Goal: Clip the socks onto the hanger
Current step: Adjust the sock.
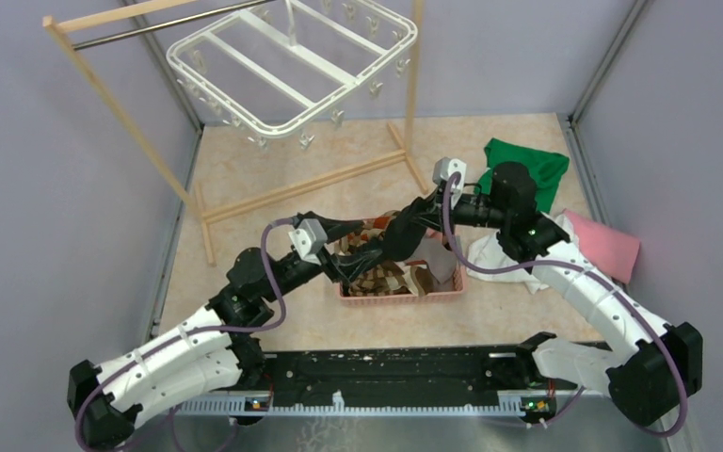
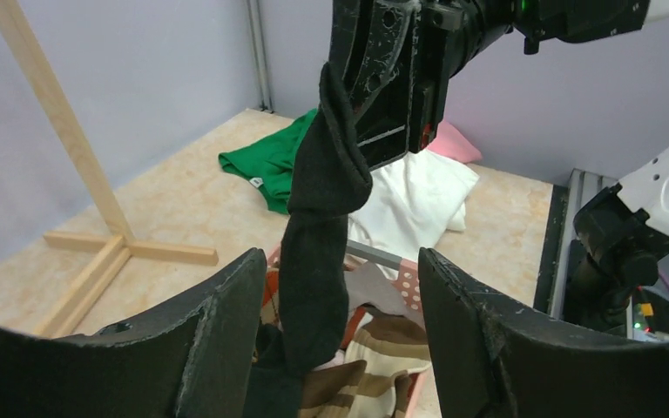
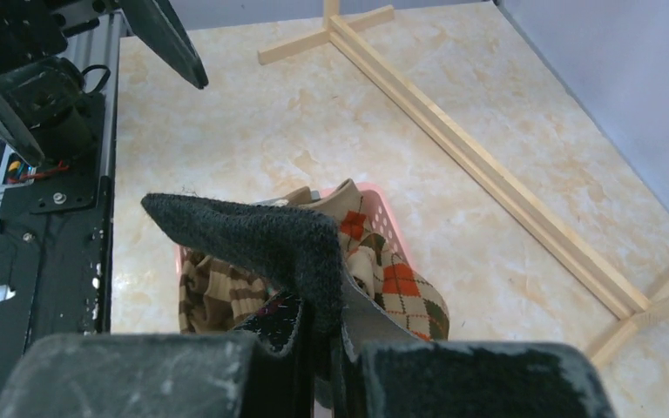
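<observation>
My right gripper (image 1: 421,218) is shut on a black sock (image 2: 318,235) and holds it over the pink basket (image 1: 400,295); the sock's cuff sticks out past the fingers in the right wrist view (image 3: 253,239). My left gripper (image 2: 338,326) is open, its fingers (image 2: 226,331) either side of the hanging sock without touching it. More socks lie in the basket: a brown argyle one (image 3: 396,283) and striped brown ones (image 2: 383,361). The white hanger (image 1: 292,66) hangs from the wooden rack at the back.
The wooden rack (image 1: 113,113) stands at the back left, its foot bar (image 1: 301,188) on the floor. A green cloth (image 1: 537,165), a white cloth (image 1: 499,259) and a pink cloth (image 1: 607,245) lie right of the basket.
</observation>
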Robot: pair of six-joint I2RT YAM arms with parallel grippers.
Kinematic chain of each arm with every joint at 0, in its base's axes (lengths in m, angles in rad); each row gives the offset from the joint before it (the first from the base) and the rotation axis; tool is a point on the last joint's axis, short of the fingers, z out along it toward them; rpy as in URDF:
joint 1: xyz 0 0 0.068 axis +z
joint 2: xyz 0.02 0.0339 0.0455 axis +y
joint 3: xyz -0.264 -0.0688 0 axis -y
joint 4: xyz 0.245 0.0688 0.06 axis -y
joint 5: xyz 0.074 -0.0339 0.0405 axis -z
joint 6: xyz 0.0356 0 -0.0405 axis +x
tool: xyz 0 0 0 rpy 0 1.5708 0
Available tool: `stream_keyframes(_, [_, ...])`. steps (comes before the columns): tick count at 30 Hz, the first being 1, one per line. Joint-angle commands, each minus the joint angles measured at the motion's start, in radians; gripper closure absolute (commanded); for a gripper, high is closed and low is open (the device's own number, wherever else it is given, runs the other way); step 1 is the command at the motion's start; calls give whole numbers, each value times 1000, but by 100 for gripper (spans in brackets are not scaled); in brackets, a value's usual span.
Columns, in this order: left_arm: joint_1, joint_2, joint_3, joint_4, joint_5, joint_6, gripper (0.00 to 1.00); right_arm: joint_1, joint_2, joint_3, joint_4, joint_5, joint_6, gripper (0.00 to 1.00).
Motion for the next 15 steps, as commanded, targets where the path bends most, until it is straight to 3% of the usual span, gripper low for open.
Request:
stream_keyframes(1, [-6, 3, -22, 244, -42, -122, 29, 9, 0, -26, 175, -14, 96, 100])
stream_keyframes(5, [-6, 95, 32, 249, 10, -84, 28, 10, 22, -40, 267, -44, 204, 100])
stream_keyframes(7, [-6, 150, 50, 278, 23, -84, 20, 12, 26, -47, 297, -47, 234, 100])
stream_keyframes(10, [-6, 201, 59, 339, 25, -86, 19, 17, 24, -52, 310, -48, 239, 100])
stream_keyframes(13, [-6, 234, 72, 350, -2, -80, 23, 19, 20, -54, 310, -48, 239, 100])
stream_keyframes(15, [-6, 247, 82, 349, -11, -69, 33, 18, 18, -58, 312, -48, 240, 100])
